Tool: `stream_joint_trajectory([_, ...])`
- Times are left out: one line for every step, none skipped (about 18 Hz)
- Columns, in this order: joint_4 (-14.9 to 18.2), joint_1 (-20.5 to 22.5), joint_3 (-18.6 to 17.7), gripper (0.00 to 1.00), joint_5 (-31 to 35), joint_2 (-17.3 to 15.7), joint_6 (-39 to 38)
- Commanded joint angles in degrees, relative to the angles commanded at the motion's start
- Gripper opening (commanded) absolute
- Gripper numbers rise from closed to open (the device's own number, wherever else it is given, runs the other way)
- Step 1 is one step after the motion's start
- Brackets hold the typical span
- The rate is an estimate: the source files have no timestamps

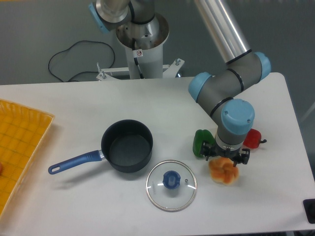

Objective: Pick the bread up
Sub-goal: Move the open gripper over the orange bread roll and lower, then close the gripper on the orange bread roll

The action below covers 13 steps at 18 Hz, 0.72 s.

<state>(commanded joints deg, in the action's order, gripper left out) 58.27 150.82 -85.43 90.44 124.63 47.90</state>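
The bread (224, 171) is a small golden-orange knotted bun on the white table at the right, in front of the peppers. My gripper (227, 156) hangs right above the bun's far edge and hides part of it. Its two dark fingers stand spread to either side, open, with nothing held.
A green pepper (200, 142) sits just left of the gripper and a red pepper (253, 138) just right of it. A glass lid with a blue knob (171, 185) lies to the left of the bun. A dark saucepan with a blue handle (126, 146) stands further left. A yellow tray (19, 142) is at the left edge.
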Motion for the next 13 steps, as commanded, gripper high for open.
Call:
stream_joint_trajectory([0.00, 0.00, 0.00, 0.91, 0.00, 0.09, 0.00])
stream_joint_trajectory([0.00, 0.00, 0.00, 0.90, 0.00, 0.17, 0.00])
stream_joint_trajectory([0.00, 0.00, -0.09, 0.90, 0.09, 0.26, 0.09])
stream_joint_trajectory([0.00, -0.09, -0.17, 0.89, 0.09, 0.44, 0.09])
stream_joint_trajectory([0.00, -0.09, -0.18, 0.89, 0.09, 0.44, 0.26])
stream_joint_trajectory([0.00, -0.09, -0.26, 0.88, 0.09, 0.53, 0.26])
stream_joint_trajectory([0.00, -0.09, -0.26, 0.86, 0.09, 0.53, 0.26])
stream_joint_trajectory([0.00, -0.18, -0.26, 0.85, 0.09, 0.61, 0.26])
stream_joint_trajectory([0.00, -0.18, -0.26, 0.85, 0.09, 0.79, 0.26])
stream_joint_trajectory([0.00, -0.18, -0.26, 0.83, 0.09, 0.79, 0.26])
stream_joint_trajectory([0.00, -0.18, -0.44, 0.80, 0.09, 0.88, 0.26])
stream_joint_trajectory([0.00, -0.18, -0.44, 0.78, 0.09, 0.97, 0.26])
stream_joint_trajectory([0.09, -0.18, -0.44, 0.76, 0.09, 0.97, 0.26])
